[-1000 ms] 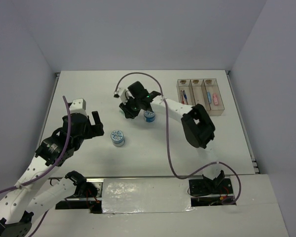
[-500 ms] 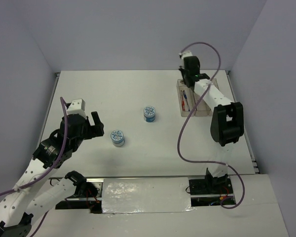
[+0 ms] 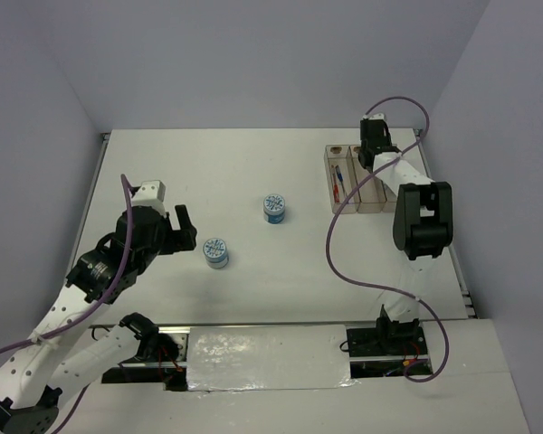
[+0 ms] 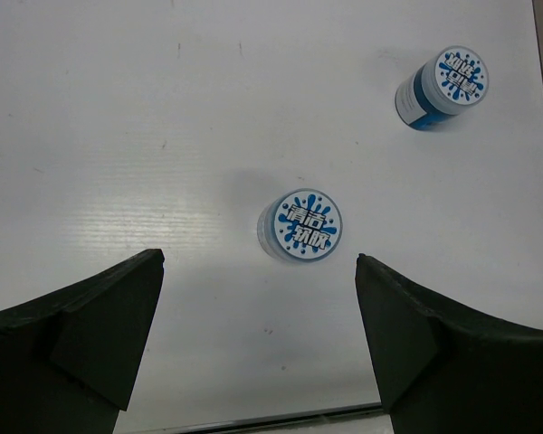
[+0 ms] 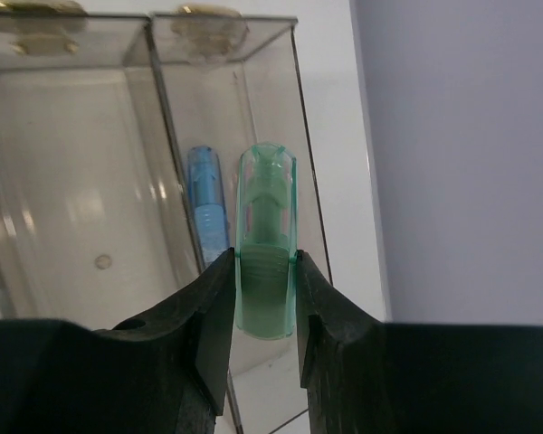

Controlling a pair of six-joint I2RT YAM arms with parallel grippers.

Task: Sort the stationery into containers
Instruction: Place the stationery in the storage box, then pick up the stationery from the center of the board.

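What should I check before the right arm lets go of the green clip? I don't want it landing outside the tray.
1. Green clip pinched in the right gripper: ok.
2. Clip lined up with the end compartment, where the blue clip lies: ok, though it sits close to the outer wall.
3. Free floor in that compartment beside the blue clip: no, a pink item lies there.
4. Clip low enough to drop without bouncing out: cannot tell, as no view shows its height.
5. Left gripper away from the tray: ok. It is open above the nearer lidded tub.
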